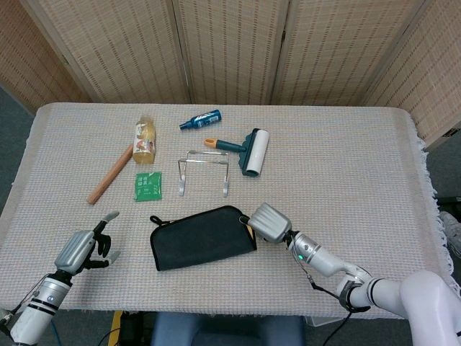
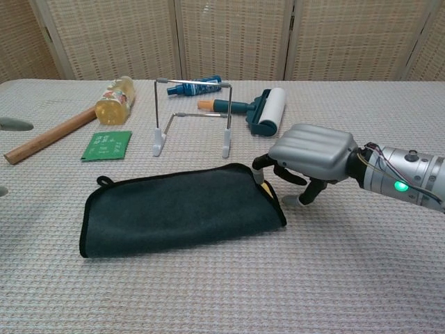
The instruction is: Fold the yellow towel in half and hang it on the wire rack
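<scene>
The towel (image 1: 202, 238) (image 2: 181, 209) lies folded flat near the table's front edge, dark on the outside with a sliver of yellow showing at its right end. My right hand (image 1: 269, 221) (image 2: 309, 152) hovers at that right end, fingers curled down, one fingertip touching the towel's edge and the thumb apart on the table. Just behind the towel the wire rack (image 1: 204, 171) (image 2: 192, 115) stands upright. My left hand (image 1: 83, 247) is at the front left, apart from the towel, fingers spread and holding nothing; the chest view shows only its fingertips (image 2: 14, 125).
Behind the rack lie a lint roller (image 1: 252, 151) (image 2: 268, 110) and a blue spray bottle (image 1: 201, 120). To the rack's left are a yellow bottle (image 1: 145, 140), a wooden stick (image 1: 110, 175) and a green packet (image 1: 148, 186).
</scene>
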